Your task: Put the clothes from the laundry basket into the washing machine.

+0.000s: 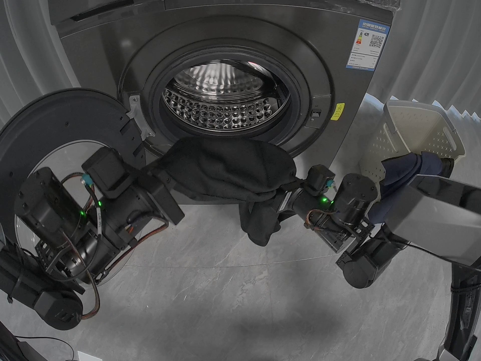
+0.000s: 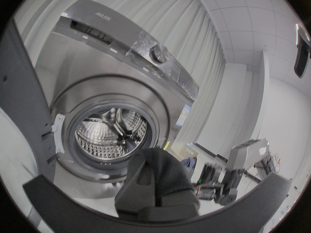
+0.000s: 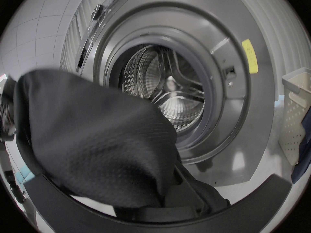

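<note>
A black garment (image 1: pixel 225 169) hangs stretched between my two grippers, just below and in front of the washing machine's round opening (image 1: pixel 225 96). One end droops toward the floor. My left gripper (image 1: pixel 163 169) is shut on its left end, where the cloth (image 2: pixel 162 169) drapes over the fingers (image 2: pixel 142 182). My right gripper (image 1: pixel 281 192) is shut on the right end, and the cloth (image 3: pixel 97 139) hides most of its fingers. The steel drum (image 3: pixel 168 88) behind holds nothing. The white laundry basket (image 1: pixel 426 126) stands at the right with dark blue clothes (image 1: pixel 408 169) hanging over its rim.
The machine's door (image 1: pixel 60 131) is swung wide open at the left, close behind my left arm. Grey floor (image 1: pixel 240 302) lies in front of the machine. Curtains (image 1: pixel 441 36) hang behind the basket.
</note>
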